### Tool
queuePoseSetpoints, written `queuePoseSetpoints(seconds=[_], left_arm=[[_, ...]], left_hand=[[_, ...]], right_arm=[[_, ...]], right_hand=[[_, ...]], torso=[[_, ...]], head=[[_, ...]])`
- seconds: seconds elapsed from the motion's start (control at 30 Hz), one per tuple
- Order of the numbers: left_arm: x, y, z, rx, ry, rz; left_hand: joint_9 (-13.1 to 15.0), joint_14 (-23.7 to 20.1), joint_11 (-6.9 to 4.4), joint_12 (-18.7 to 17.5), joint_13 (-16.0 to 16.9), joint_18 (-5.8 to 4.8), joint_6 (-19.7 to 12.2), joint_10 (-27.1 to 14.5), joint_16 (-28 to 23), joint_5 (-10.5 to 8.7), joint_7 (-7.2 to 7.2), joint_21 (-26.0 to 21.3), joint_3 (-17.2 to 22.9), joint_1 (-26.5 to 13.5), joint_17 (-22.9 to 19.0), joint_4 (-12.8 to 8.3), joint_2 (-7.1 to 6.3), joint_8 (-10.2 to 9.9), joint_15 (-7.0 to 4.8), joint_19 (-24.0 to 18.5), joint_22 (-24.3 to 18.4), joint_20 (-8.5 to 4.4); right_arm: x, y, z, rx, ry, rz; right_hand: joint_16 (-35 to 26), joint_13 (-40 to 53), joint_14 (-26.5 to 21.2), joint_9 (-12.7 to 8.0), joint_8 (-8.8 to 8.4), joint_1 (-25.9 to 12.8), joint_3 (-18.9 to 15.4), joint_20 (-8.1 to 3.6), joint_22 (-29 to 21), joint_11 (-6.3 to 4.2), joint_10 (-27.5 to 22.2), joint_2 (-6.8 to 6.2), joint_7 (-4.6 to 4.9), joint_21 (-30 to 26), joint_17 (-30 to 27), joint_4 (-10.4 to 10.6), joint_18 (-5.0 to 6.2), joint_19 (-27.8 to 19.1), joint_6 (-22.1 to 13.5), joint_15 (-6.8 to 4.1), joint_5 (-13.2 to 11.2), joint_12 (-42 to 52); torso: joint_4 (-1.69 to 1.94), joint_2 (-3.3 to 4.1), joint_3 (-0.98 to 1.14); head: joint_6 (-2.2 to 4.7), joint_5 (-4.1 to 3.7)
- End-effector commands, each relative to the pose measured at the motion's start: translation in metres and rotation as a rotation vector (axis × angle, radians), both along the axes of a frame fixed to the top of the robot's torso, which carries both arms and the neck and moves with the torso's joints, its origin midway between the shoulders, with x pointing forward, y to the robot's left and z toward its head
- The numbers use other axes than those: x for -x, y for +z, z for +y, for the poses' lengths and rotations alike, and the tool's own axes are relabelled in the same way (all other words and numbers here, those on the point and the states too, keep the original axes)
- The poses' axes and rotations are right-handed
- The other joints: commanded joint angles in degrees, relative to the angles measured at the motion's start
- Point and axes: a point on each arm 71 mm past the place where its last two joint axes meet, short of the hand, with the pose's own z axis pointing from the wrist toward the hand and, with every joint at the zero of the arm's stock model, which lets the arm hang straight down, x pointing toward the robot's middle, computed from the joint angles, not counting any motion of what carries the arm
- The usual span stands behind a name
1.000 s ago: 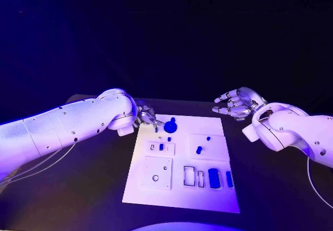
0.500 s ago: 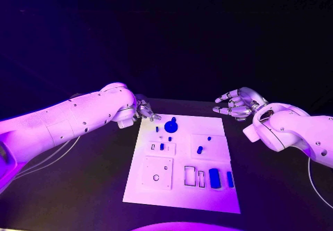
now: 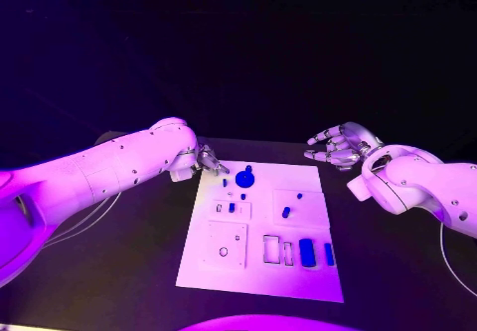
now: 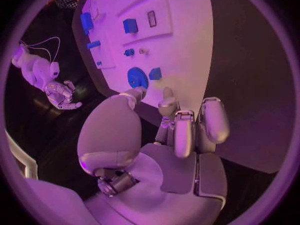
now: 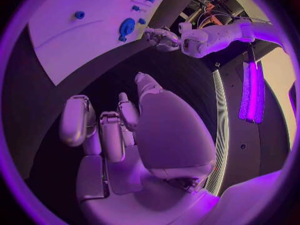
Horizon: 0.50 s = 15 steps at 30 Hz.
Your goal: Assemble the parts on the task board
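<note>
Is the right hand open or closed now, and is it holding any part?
Open and empty. The right hand hovers beyond the task board's far right corner, fingers apart with nothing between them.

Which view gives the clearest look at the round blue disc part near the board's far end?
The left wrist view: the round blue disc sits close beyond the left hand. The head view shows it small; the right wrist view shows it near the rim.

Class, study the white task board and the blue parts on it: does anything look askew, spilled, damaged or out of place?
Nothing stands out. The task board lies flat on the black table, the blue parts sit on it, and neither robot hand, left or right, holds anything.
</note>
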Motion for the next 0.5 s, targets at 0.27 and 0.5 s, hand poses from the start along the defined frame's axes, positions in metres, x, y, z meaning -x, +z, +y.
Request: queuePoseSetpoints(seconds=[0.27, 0.5], left_arm=[[0.0, -0.006, -0.0054, 0.02, -0.029, 0.047], [0.0018, -0.0109, -0.0115, 0.033, -0.043, 0.071]], left_hand=[[-0.1, 5.1, 0.02, 0.1, 0.3, -0.34, 0.3, -0.1, -0.2, -0.16, 0.18, -0.2, -0.3, -0.1, 12.5, 0.0, 0.72, -0.2, 0.36, 0.1, 0.1, 0.41], [-0.1, 5.1, 0.0, 0.3, 0.5, -0.36, 0.5, 0.0, -0.2, -0.16, 0.14, -0.1, -0.4, -0.1, 12.5, 0.0, 0.91, -0.2, 0.36, 0.2, 0.3, 0.44]], right_arm=[[-0.0001, 0.0002, 0.002, 0.006, 0.007, -0.006], [-0.0004, 0.0001, 0.0028, 0.006, 0.009, -0.006]], right_hand=[[-0.3, -0.2, 3.9, -0.1, 0.22, -0.8, 0.3, 0.0, 0.0, 0.04, -0.3, 0.0, -0.15, -0.2, 6.6, 0.1, 0.56, -0.5, 0.2, -0.22, 0.2, -0.2], [-0.3, -0.2, 3.9, -0.1, 0.22, -0.8, 0.3, 0.0, 0.0, 0.04, -0.3, 0.0, -0.15, -0.2, 6.6, 0.1, 0.56, -0.5, 0.2, -0.22, 0.2, -0.2]], torso=[[0.06, -0.12, 0.13], [0.02, -0.14, 0.08]], head=[[-0.31, 0.04], [-0.29, 0.07]])
